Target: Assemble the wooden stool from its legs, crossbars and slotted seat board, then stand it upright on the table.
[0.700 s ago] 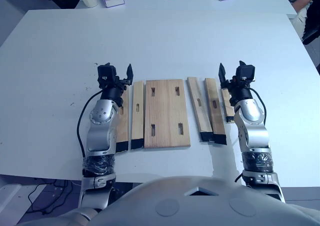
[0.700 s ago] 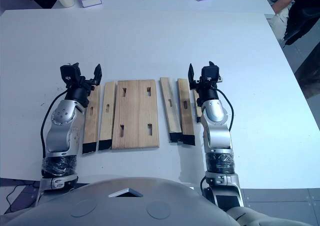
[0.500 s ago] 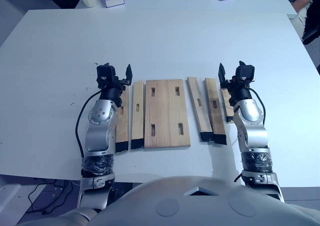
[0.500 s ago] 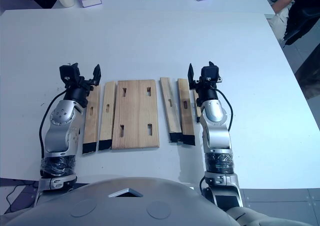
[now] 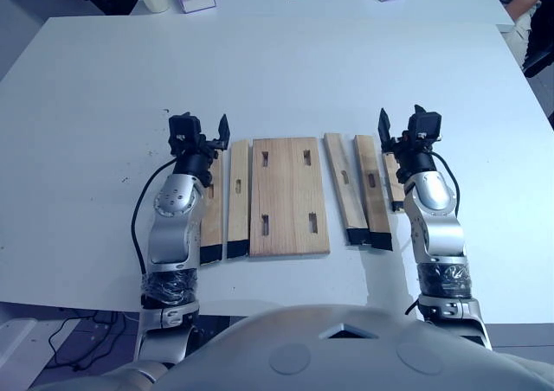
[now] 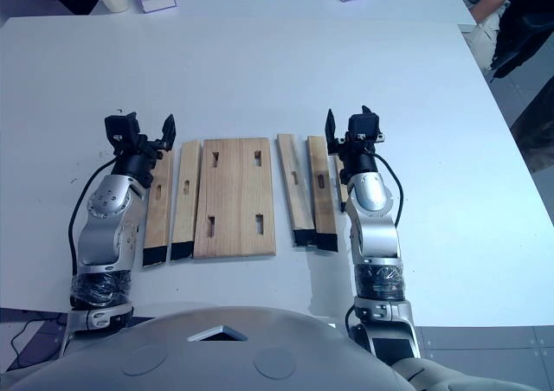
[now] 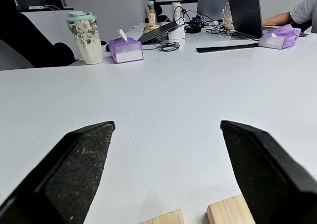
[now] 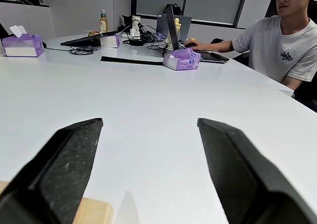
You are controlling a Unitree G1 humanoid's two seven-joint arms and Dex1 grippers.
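Both my jaws stand wide open and hold nothing. In the head view my left gripper [image 5: 197, 124] sits left of centre and my right gripper [image 5: 404, 123] right of centre, level with each other, each just over the white table [image 5: 286, 62].

The parts lie flat in a row in the middle of the frame, none joined yet. The seat board [image 5: 289, 196] is dead centre, between my two arms, its four slots facing up. Its long side runs from the bottom of the picture toward the top, the same way my forearms point.

To the left of it lie two long sticks. The inner stick [image 5: 238, 199] is just beside the board, and the outer stick [image 5: 210, 233] is partly under my left forearm. To the right lie two more, the near-board stick [image 5: 342, 188] and the dark-tipped stick [image 5: 372, 194]. A short piece [image 5: 392, 176] is tucked against my right wrist. All run parallel to the board.

What the next grasp turns on, as I judge it, is this. My left jaws are over the far ends of the left pair, which show at the bottom edge of my left wrist view as two pale ends [image 7: 230, 211] between my fingers [image 7: 74, 174]. My opening runs across their long axis, but my gripper points level and must first tilt down to grasp one. The left arm is nearer that pair, the right arm nearer the other.
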